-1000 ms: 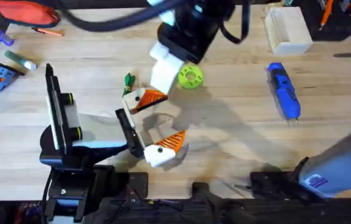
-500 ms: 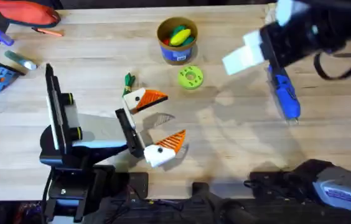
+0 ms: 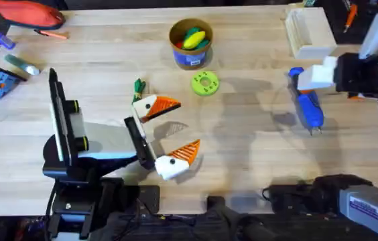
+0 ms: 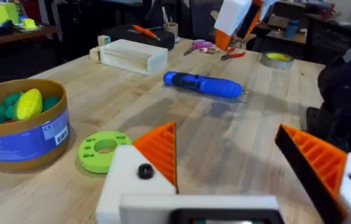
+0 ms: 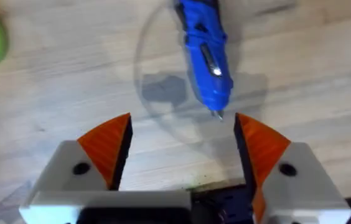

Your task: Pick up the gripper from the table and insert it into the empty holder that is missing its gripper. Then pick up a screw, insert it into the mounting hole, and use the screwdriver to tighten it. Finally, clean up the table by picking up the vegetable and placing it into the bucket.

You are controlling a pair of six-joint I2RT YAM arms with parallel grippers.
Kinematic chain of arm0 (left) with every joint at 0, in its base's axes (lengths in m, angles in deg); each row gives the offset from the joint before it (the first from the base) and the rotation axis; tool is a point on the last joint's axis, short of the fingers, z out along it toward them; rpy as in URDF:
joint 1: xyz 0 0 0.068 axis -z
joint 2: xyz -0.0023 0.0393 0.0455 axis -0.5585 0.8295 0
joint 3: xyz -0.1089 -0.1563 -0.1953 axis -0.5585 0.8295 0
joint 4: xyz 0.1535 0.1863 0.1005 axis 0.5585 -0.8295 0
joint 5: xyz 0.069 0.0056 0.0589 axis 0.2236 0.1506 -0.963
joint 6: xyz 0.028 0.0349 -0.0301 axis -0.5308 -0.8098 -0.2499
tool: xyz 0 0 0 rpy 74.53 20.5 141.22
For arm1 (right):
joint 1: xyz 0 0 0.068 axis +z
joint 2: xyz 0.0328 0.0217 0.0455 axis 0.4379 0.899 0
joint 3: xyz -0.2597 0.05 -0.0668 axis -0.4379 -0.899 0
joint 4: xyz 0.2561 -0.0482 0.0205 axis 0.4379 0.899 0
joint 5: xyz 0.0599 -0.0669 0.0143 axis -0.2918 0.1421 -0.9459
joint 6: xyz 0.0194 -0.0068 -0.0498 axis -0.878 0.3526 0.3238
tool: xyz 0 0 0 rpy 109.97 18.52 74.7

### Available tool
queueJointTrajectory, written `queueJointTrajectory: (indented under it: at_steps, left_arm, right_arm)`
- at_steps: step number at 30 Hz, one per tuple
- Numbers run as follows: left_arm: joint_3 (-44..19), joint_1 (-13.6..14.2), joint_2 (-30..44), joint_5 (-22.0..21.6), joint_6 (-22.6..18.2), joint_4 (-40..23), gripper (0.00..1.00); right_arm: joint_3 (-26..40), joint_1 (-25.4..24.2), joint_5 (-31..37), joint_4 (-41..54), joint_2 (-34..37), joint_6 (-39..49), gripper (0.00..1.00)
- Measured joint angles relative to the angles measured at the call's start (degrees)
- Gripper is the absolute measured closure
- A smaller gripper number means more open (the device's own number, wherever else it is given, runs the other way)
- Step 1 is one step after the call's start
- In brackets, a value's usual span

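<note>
Bright blue against pale wood, the electric screwdriver (image 3: 305, 98) lies near the desk's right edge, just on the near side of the pale rectangular box (image 3: 309, 31) at the far right corner. My right gripper (image 5: 182, 140) hangs over it with its orange-padded fingers spread wide and nothing between them; in the right wrist view the metal bit sits in the gap between the two pads.

The tool's long axis runs roughly from the far edge toward the near edge, tilted a little toward the right, with the bit at the near end and the fat body at the far end. By my reckoning the job is done, with the vegetables in the bucket. The bit end is too thin and would let the tool swing, so were I to pick it up again I would slide toward the far edge until the pads straddle the thick barrel, keep my jaws square across the axis, come straight down and close at mid-body (a round barrel can roll out of a skewed pinch).

My left gripper (image 4: 225, 155) rests at the desk's near left, jaws apart and empty. Beyond it stand the lime-green disc (image 4: 104, 150) and the bucket (image 4: 21, 124) of toy vegetables.
</note>
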Motion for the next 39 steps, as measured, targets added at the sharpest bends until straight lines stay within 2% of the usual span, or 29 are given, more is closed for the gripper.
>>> queueJointTrajectory:
  at_steps: [2,4,30,35,39]
  left_arm:
    - [0.0,0.0,0.0,0.0,0.0,0.0,0.016]
    - [0.0,0.0,0.0,0.0,0.0,0.0,0.015]
    - [0.0,0.0,0.0,0.0,0.0,0.0,0.02]
    - [0.0,0.0,0.0,0.0,0.0,0.0,0.185]
    - [0.0,0.0,0.0,0.0,-0.2,0.0,0.467]
  right_arm:
    - [0.0,-3.0,0.0,0.1,1.6,0.4,0.086]
    - [0.0,-3.8,0.0,-0.5,2.2,0.5,0.082]
    - [0.0,-4.1,0.0,-2.9,4.1,0.9,0.08]
    - [0.0,-4.1,0.0,-3.1,4.1,0.9,0.08]
    - [0.0,-4.1,0.0,-3.1,4.1,0.9,0.078]
